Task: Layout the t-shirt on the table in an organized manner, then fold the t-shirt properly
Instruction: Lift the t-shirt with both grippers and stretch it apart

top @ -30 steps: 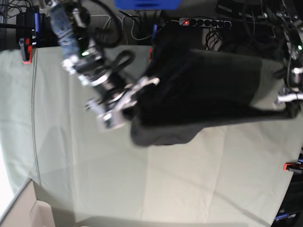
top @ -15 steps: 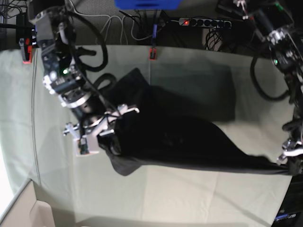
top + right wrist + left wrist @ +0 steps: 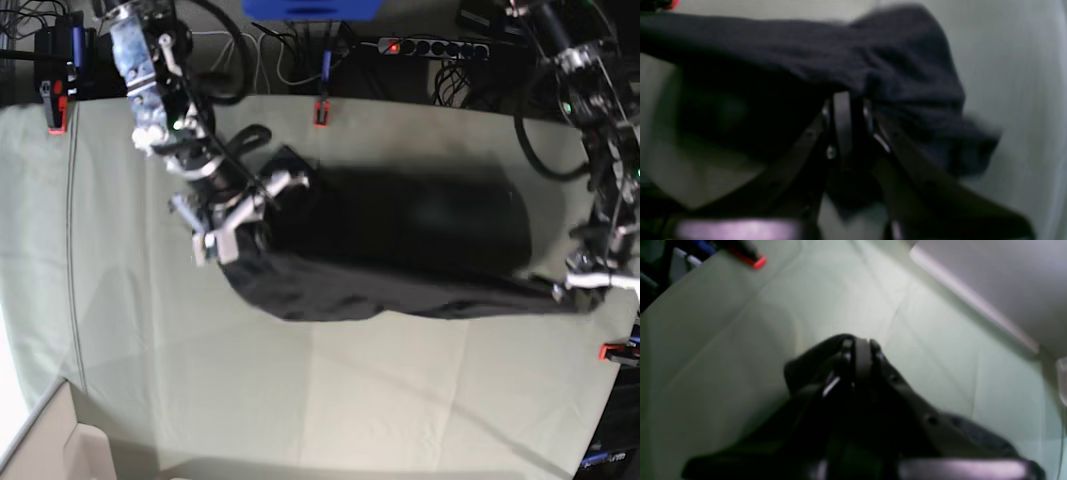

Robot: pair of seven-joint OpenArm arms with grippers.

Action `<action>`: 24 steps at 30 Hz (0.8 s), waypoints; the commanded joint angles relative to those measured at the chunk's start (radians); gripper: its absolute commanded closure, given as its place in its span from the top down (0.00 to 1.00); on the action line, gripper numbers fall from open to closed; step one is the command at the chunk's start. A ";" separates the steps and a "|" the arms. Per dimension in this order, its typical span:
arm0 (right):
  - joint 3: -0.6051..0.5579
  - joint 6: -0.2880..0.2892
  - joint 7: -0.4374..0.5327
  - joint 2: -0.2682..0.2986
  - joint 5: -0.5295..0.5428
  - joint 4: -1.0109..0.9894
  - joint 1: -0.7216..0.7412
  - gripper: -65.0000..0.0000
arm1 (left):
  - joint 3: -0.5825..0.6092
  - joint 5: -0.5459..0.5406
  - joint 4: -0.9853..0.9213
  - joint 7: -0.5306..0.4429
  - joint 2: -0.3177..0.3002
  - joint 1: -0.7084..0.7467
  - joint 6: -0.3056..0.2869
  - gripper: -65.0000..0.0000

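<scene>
The dark t-shirt (image 3: 400,255) is stretched sideways across the middle of the pale green table (image 3: 400,400). In the base view my right gripper (image 3: 235,240) is on the left, shut on the t-shirt's left end. My left gripper (image 3: 578,290) is at the far right, shut on the other end. The right wrist view shows closed fingers (image 3: 836,110) pinching bunched dark cloth (image 3: 806,53). In the left wrist view the jaws are together on dark fabric (image 3: 800,370), well above the table cloth (image 3: 940,350). No graphic shows.
Red-orange clamps sit at the far edge (image 3: 321,112), at the far left corner (image 3: 57,115) and at the right edge (image 3: 615,352). A power strip (image 3: 430,46) and cables lie behind the table. A beige box (image 3: 60,445) stands at the front left corner.
Both grippers have moved toward the far edge since half a second ago, still holding the shirt. A second ago the shirt hung high; it now lies lower and flatter between them.
</scene>
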 commanded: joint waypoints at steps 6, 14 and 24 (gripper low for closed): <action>-0.108 0.015 0.013 0.055 0.008 -0.014 0.003 0.00 | -0.004 -0.004 0.012 -0.019 -0.010 0.064 -0.002 0.00; -0.135 0.013 0.014 0.049 0.008 -0.015 -0.038 0.21 | -0.004 -0.006 0.014 -0.010 -0.019 0.074 -0.004 0.00; -0.128 0.012 0.023 0.055 0.003 0.003 -0.116 0.37 | -0.017 -0.004 0.012 -0.018 -0.047 0.103 -0.004 0.00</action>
